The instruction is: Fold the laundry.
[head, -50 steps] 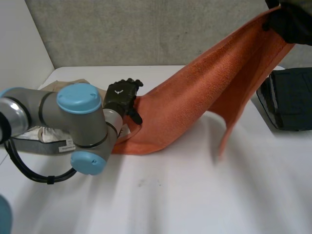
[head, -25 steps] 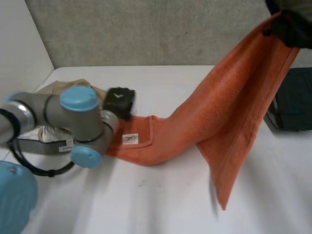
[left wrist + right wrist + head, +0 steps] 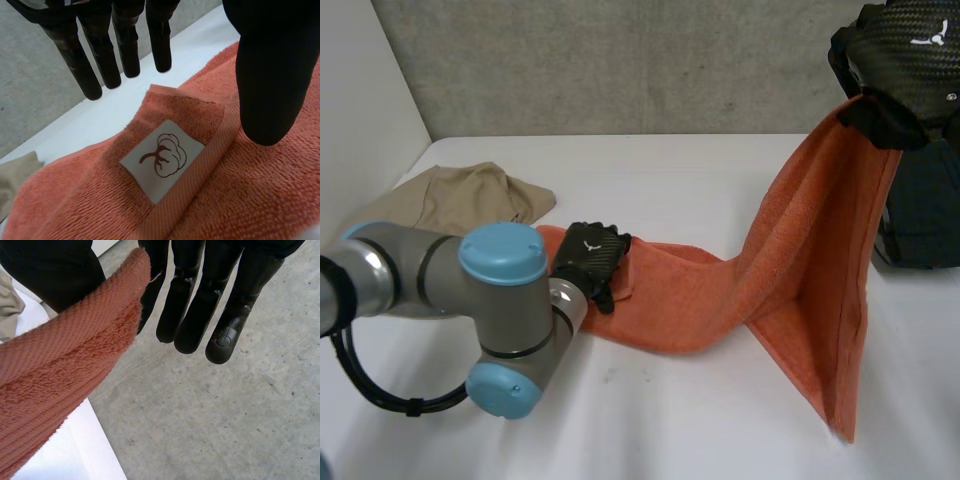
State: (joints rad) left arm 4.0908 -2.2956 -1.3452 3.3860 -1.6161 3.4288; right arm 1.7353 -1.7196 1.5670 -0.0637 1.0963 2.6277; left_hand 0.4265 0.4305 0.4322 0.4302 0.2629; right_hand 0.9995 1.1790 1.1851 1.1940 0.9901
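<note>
Left hand (image 3: 592, 258) hovers just over the left end of the orange towel (image 3: 690, 300), open, with its fingers (image 3: 106, 65) straight and reaching just past the hem and the thumb held just above the pile; nothing is pinched, and the corner with the white label (image 3: 161, 160) is seen under the palm in the left wrist view. Half a second ago this hand had been drawn back off the cloth and the label lay bare in the head view; it has since been brought back over that corner, so the left end is not yet pinned for the next fold. Right hand (image 3: 905, 60) is held high at the far right, closed on the towel's other end, whose edge is nipped between thumb and straight fingers (image 3: 195, 325). 1 second ago the towel was stretched in a taut slope; now slack has been let in and a doubled flap hangs to a tip near the table (image 3: 620, 430). The long axis runs from left to right along the table, then climbs to the raised hand. A beige cloth (image 3: 460, 195) lies at the far left.
</note>
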